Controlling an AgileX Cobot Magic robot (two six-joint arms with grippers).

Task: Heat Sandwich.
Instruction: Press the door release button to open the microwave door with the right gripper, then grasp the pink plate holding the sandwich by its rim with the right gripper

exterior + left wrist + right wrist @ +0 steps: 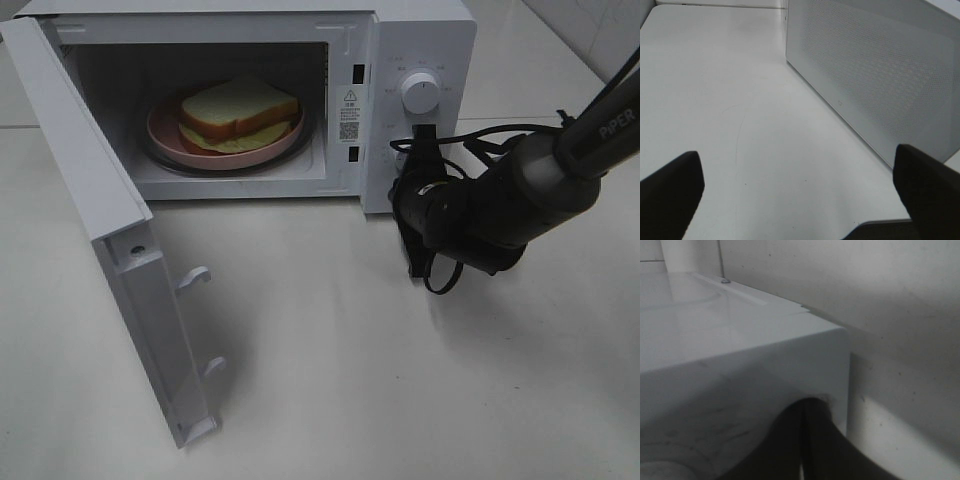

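Note:
The sandwich point(238, 108), white bread with a tan crust, lies on a pink plate point(165, 138) inside the open microwave point(420, 40). My right gripper point(423, 135) is shut, and its tips rest against the round button at the bottom of the control panel. In the right wrist view the shut right gripper point(802, 407) touches the microwave's front near its corner and holds nothing. My left gripper point(797, 152) stands wide open and empty above the table, beside the door's meshed outer face point(880, 75). The left arm is outside the exterior view.
The microwave door point(100, 200) is swung wide open to the left, with two latch hooks point(195, 278) on its edge. Black cables loop around the right arm point(520, 190). The white table point(350, 380) spreads in front of the microwave.

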